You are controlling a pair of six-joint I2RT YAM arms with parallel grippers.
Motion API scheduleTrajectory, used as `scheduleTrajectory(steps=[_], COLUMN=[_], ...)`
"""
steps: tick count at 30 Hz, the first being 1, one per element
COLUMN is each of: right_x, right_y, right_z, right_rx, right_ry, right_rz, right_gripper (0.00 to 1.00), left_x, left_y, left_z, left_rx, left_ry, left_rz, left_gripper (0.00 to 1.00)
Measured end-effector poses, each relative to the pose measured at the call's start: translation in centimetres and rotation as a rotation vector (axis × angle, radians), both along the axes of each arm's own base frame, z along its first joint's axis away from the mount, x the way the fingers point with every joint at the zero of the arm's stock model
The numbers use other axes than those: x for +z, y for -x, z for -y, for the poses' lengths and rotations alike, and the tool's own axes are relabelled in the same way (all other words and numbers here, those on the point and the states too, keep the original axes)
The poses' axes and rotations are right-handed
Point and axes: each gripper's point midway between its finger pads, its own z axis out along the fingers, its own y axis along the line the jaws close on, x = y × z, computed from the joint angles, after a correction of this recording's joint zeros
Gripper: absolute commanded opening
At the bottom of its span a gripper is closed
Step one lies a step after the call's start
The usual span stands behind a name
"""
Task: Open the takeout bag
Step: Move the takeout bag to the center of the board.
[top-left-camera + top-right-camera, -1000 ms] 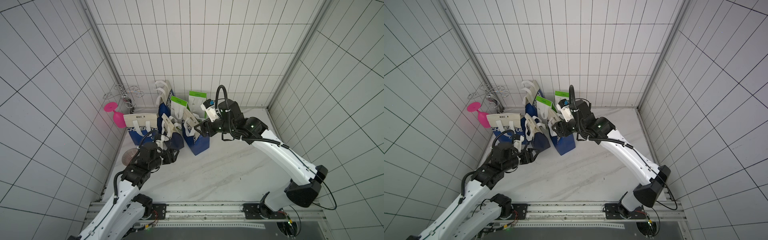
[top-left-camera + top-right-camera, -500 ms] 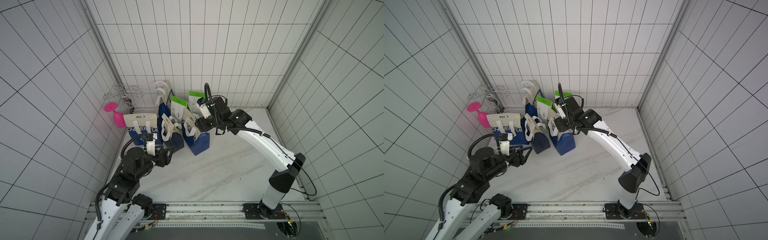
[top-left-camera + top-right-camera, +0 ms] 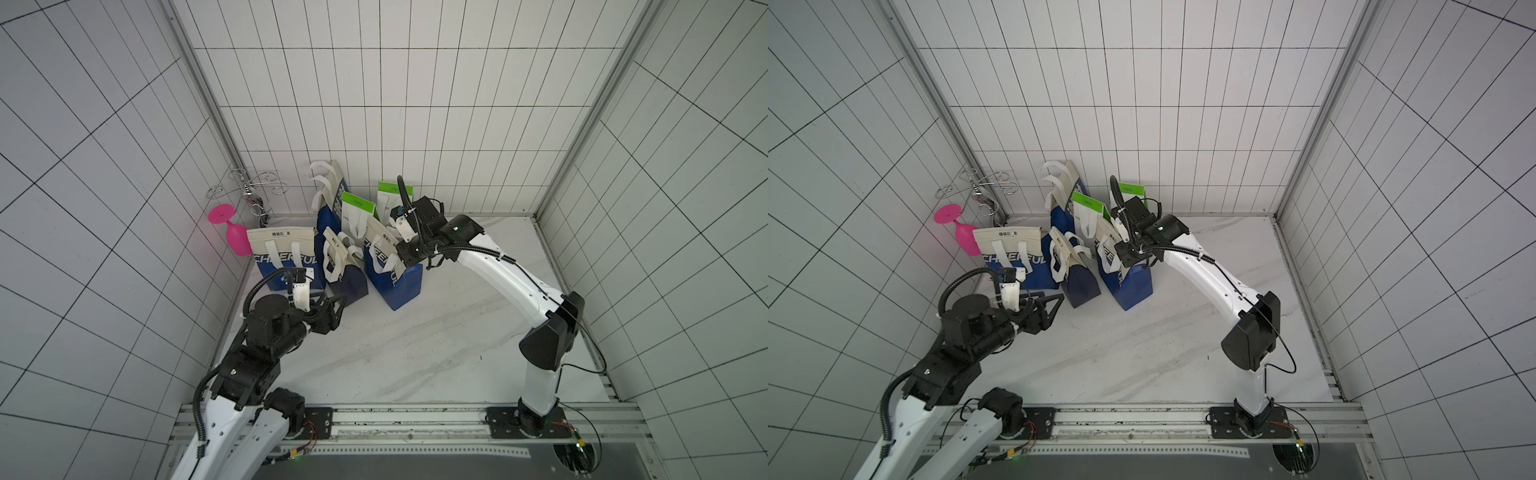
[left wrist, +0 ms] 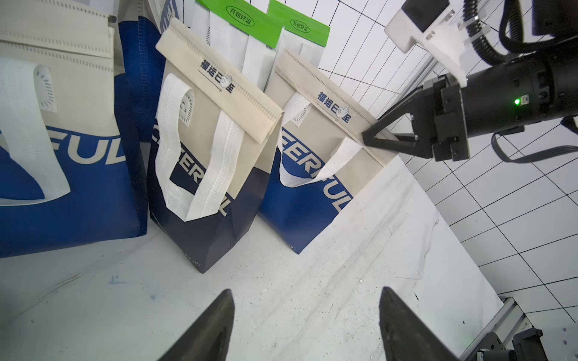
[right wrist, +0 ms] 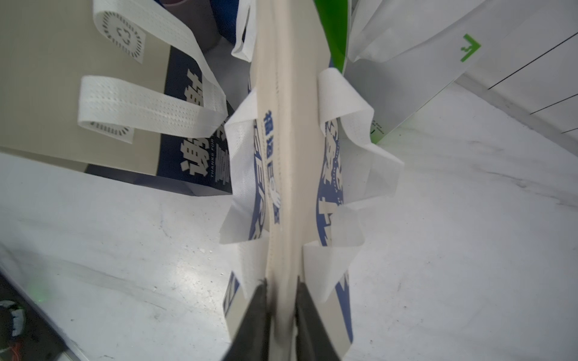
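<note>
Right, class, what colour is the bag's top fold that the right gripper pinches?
Beige; the top fold shows best in the right wrist view.

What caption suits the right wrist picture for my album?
The black right tool pinches the folded beige top of a blue-and-beige fabric takeout bag.

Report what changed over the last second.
The right gripper shut its jaws on the end of the takeout bag's folded top strip, and its arm's elbow drew inward. The left gripper stayed open and empty, short of the other bags. Bags, pink glass and wire rack did not move.
</note>
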Motion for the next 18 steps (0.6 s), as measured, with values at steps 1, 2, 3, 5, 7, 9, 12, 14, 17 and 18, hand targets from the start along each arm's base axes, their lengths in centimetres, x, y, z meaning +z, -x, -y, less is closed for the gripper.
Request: scheduleTrajectory(steps=[1,2,3,5,7,9,12,14,17,18], right_x=[-0.1,-0.1,0.0,0.3,0.7,1.2,1.8,1.9,1.6,1.5], right_y=[0.1,0.1,0.2,0.5,1.3,2.8,5.9,8.1,11.2,12.1], right_z=[0.1,0.1,0.1,0.4,0.8,1.8,4.2,6.0,7.9,8.2], right_rx=[0.0,0.002,0.007,0.016,0.034,0.056,0.088,0.109,0.15,0.166], right_ry=[-0.001,-0.002,-0.005,-0.008,-0.009,-0.009,-0.011,-0.012,-0.02,-0.027], right_rz=[-0.008,-0.011,-0.014,-0.019,-0.021,-0.023,-0.022,-0.023,-0.031,-0.037], right_gripper=[0.0,0.0,0.0,0.0,0.0,0.0,0.0,0.0,0.0,0.0], left_x=[-0.1,-0.1,-0.1,-0.1,0.0,0.2,0.7,1.0,1.4,1.4], left_y=[0.0,0.0,-0.1,-0.1,-0.2,-0.1,0.1,0.1,0.0,-0.1], left_z=[0.0,-0.1,-0.1,-0.1,0.0,0.2,0.9,1.4,2.4,2.7], left_rx=[0.001,0.002,0.002,0.0,-0.007,-0.028,-0.075,-0.107,-0.154,-0.167], left_ry=[-0.001,-0.002,-0.002,0.002,0.009,0.02,0.045,0.067,0.11,0.123], left_rz=[0.0,-0.001,-0.001,0.003,0.02,0.049,0.115,0.164,0.246,0.269], left_gripper=[0.74,0.74,0.74,0.74,0.74,0.74,0.74,0.74,0.74,0.74])
